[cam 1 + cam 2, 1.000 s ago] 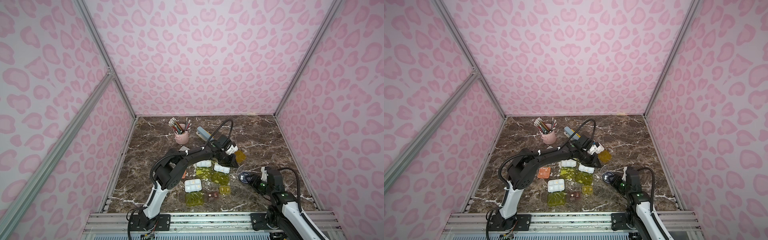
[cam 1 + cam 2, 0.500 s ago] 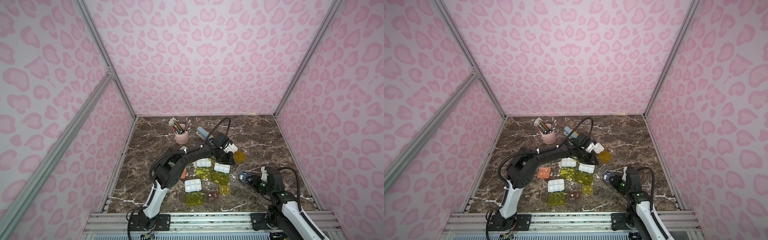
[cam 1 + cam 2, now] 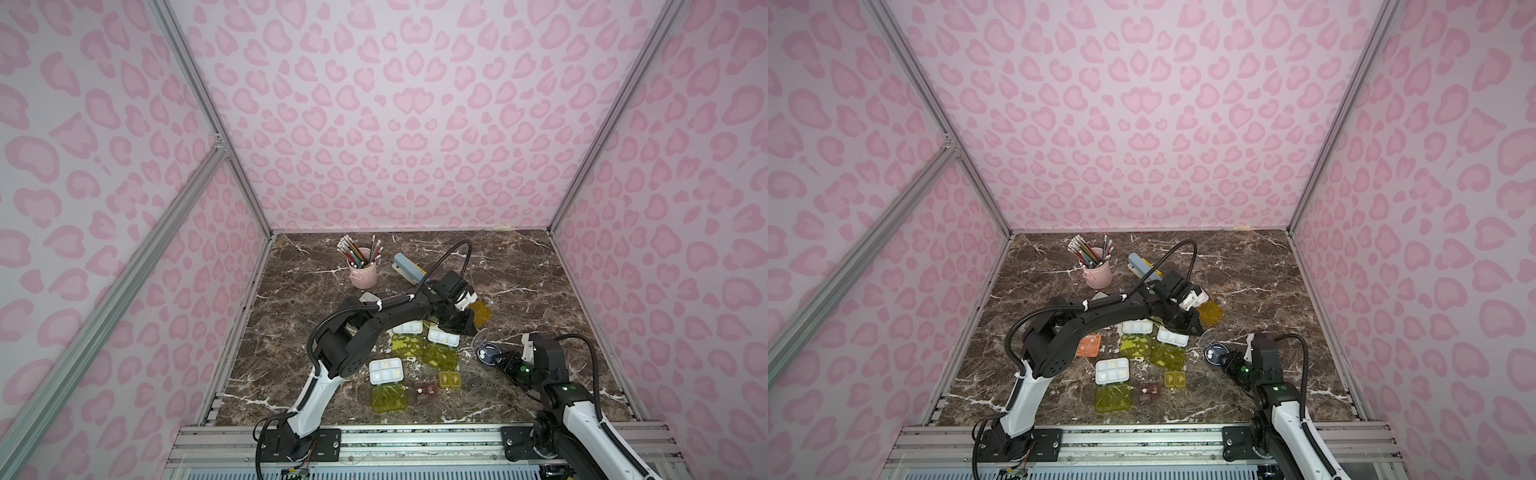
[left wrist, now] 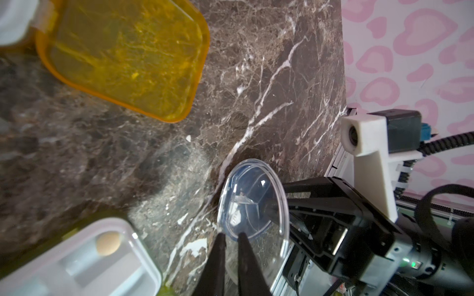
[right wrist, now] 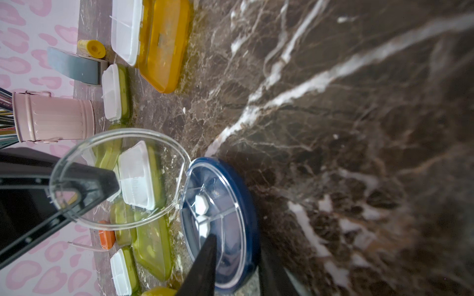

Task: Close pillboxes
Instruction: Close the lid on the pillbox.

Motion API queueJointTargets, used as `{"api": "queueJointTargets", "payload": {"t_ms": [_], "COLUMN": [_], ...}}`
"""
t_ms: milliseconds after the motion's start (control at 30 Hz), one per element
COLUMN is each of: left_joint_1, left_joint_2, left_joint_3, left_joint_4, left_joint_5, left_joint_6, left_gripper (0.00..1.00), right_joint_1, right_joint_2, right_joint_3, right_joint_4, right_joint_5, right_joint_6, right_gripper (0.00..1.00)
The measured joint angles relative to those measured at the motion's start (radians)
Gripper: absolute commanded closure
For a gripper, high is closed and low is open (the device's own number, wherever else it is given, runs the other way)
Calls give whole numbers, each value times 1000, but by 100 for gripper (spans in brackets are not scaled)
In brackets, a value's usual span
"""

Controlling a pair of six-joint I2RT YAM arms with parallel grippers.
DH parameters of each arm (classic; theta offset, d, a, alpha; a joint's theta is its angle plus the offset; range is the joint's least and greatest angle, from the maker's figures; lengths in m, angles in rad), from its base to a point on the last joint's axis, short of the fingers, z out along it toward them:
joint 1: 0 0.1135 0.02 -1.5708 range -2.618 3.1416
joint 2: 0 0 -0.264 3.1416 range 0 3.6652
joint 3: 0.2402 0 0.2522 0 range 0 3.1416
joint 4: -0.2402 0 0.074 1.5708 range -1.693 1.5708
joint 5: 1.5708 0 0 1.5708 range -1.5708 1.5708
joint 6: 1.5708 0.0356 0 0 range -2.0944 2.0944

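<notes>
— Where was the round pillbox found?
— On the marble table, clear lid raised; its base was clamped by the right gripper; the lid was seemingly touched by the left gripper, its tips slightly apart.

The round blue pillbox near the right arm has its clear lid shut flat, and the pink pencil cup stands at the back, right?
Not quite. The round blue pillbox has its clear lid open, swung up off the base, as the right wrist view shows. The pink pencil cup does stand at the back.
</notes>
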Motion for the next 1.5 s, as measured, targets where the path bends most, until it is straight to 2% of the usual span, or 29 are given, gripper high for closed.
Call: {"api": "queueJointTargets", "payload": {"t_ms": [833,1500], "left_joint_1": [-29,-86], "left_joint_2": [-42,30], "left_joint_3": [24,74], "left_joint_4": [-61,-71], "left_joint_5": [-40,-27], "left_joint_6": [21,-5], "left_gripper": [86,87], "right_joint_1": [0,0], "right_joint_2": [10,-4], "right_joint_3": [-2,-2], "right_joint_4": [3,-4], "right_joint_5": [0,5], "right_joint_6": [-9,-8], "right_gripper": [84,84]}}
